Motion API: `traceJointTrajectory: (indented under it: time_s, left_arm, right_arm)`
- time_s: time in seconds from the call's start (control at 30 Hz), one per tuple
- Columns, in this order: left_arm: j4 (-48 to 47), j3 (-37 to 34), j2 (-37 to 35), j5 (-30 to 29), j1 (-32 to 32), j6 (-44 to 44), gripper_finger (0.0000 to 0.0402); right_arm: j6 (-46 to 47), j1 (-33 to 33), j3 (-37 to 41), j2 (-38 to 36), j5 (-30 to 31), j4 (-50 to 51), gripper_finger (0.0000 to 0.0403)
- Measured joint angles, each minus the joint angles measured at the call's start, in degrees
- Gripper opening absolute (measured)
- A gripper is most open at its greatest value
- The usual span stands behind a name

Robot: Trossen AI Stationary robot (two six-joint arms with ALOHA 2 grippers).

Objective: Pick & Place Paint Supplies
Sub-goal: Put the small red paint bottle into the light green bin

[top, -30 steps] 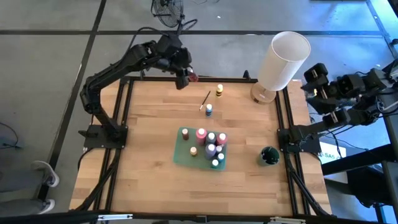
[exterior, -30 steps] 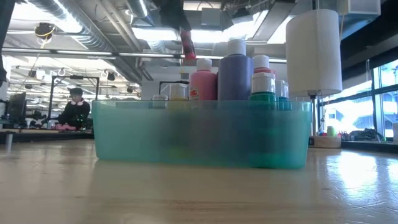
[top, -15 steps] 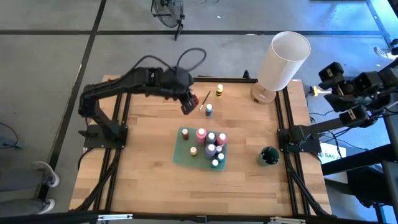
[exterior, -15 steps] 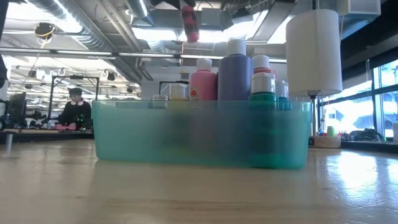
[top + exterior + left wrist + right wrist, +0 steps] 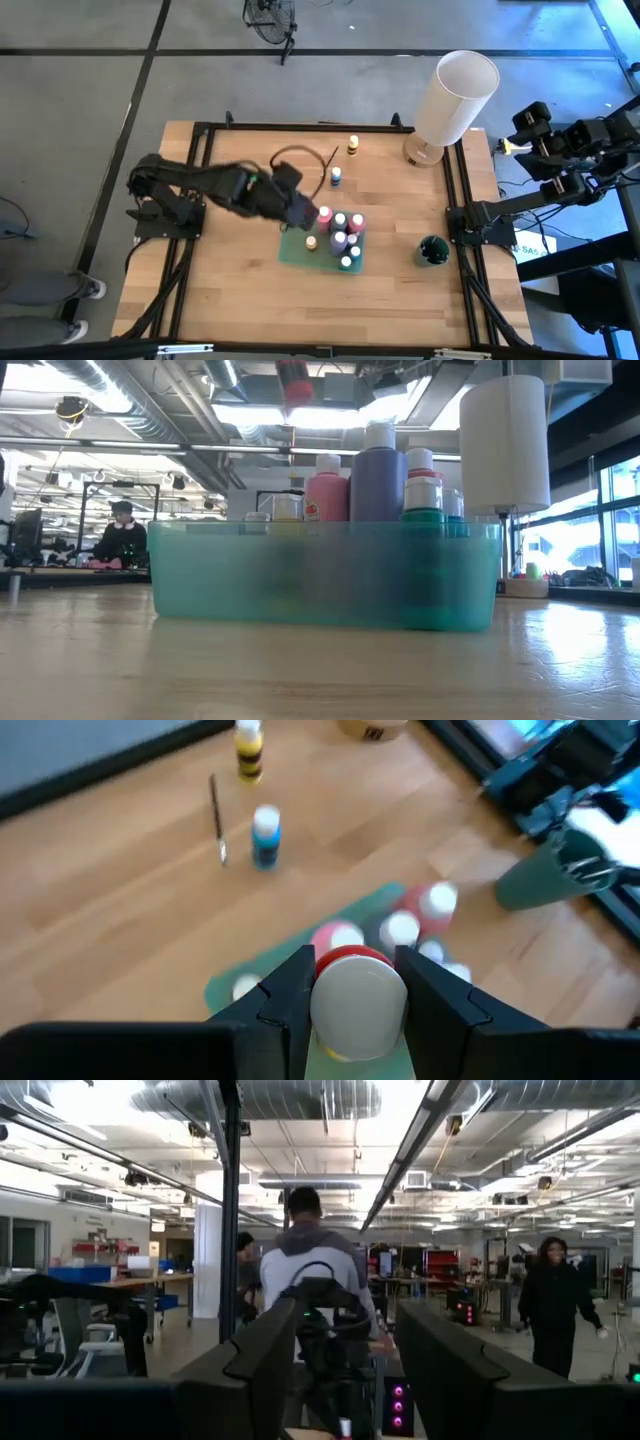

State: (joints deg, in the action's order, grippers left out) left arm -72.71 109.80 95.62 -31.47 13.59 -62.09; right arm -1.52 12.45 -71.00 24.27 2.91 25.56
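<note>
I am in the carrying step: my left gripper (image 5: 358, 1005) is clamped on a red bottle (image 5: 357, 1003), its white cap facing the wrist camera, one finger pressing each side. In the high view that gripper (image 5: 300, 213) hangs over the left edge of the green tray (image 5: 291, 252), just beside the pink bottle (image 5: 324, 215) that stands inside. The tray also holds a purple bottle (image 5: 339, 241) and several more. Two supplies are not yet collected: a blue bottle (image 5: 336, 177) and a yellow bottle (image 5: 353, 146) stand on the bare table (image 5: 230, 290) well apart from the tray, with a thin brush (image 5: 329, 161) lying near them. My right gripper (image 5: 335, 1355) waits off the table's right side, aimed into the room, fingers apart and holding nothing. Next, I judge, I must find a free spot among the bottles, lower the red one upright without knocking the pink one, then let go. The gaps look tight, so a tilted descent could topple a neighbour.
</note>
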Motion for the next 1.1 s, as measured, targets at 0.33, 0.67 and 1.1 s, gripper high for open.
traceJointTrajectory:
  time_s: [0.33, 0.67, 1.1]
  left_arm:
    - [-10.1, 0.0, 6.9, -0.2, 6.9, -21.3, 0.0115]
    - [-11.3, 0.0, 14.4, 4.2, 6.1, -22.5, 0.0114]
    - [-12.1, -0.2, 19.4, 0.6, 5.7, -25.7, 0.0114]
  right_arm:
    - [4.3, 0.0, 0.0, 0.0, 0.1, 5.4, 0.0178]
    - [8.6, 0.0, 0.0, 0.0, 5.9, 10.5, 0.0178]
    - [12.0, 0.0, 0.0, 0.0, 4.9, 10.5, 0.0178]
